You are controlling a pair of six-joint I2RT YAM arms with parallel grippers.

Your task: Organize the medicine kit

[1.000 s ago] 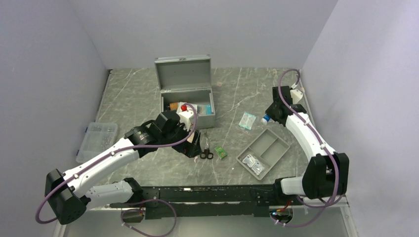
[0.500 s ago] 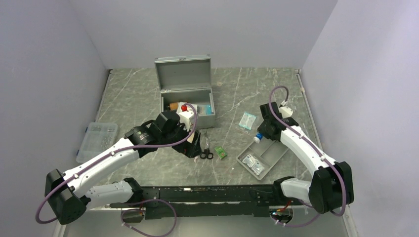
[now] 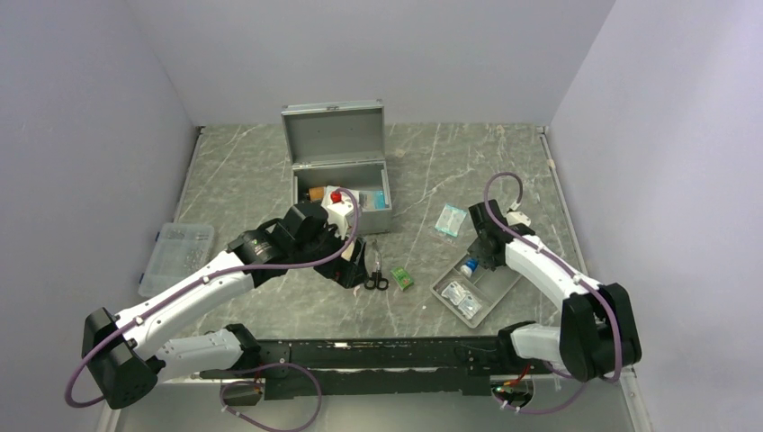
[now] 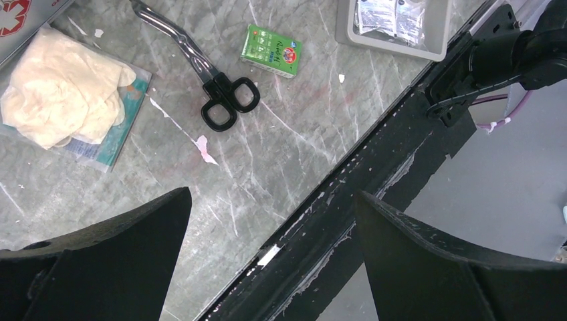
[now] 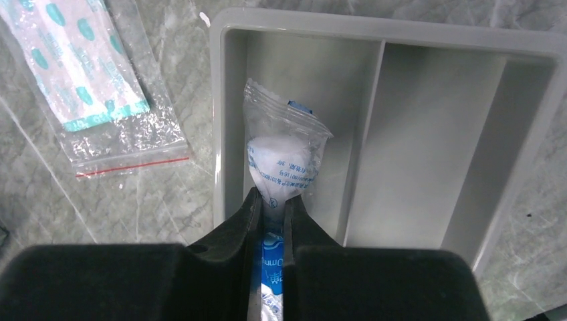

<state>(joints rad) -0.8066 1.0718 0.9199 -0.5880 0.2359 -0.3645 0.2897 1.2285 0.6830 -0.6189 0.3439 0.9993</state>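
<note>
Right gripper (image 5: 271,200) is clenched on the lower end of a small clear packet (image 5: 284,157) with white contents and blue print, holding it over the left compartment of the divided grey tray (image 5: 428,134). That arm bends at its elbow on the right side and reaches inward and down to the tray. Across the tabletop (image 3: 432,162) the left arm stretches diagonally from its base toward the middle, and the left gripper (image 4: 271,197) hangs above the surface with its two black fingers spread wide and nothing between them. The tabletop is grey-green marbled stone, walled in on three sides by plain pale panels, with a black rail along its near edge. Toward the back, left of centre, stands the medicine kit (image 3: 335,137), a boxy silver-grey metal case with its lid raised upright and a few small items inside, too small to name. A clear plastic box (image 3: 177,256) sits well apart at the left edge. Sealed sachets (image 4: 391,17) lie in the tray's near compartment. A packet of pale gloves (image 4: 60,93) lies just in front of the kit, black-handled scissors (image 4: 212,81) beside it, and a small green box (image 4: 271,50) near the scissor handles. A teal-patterned bandage pouch (image 5: 73,60) lies just beside the tray.
</note>
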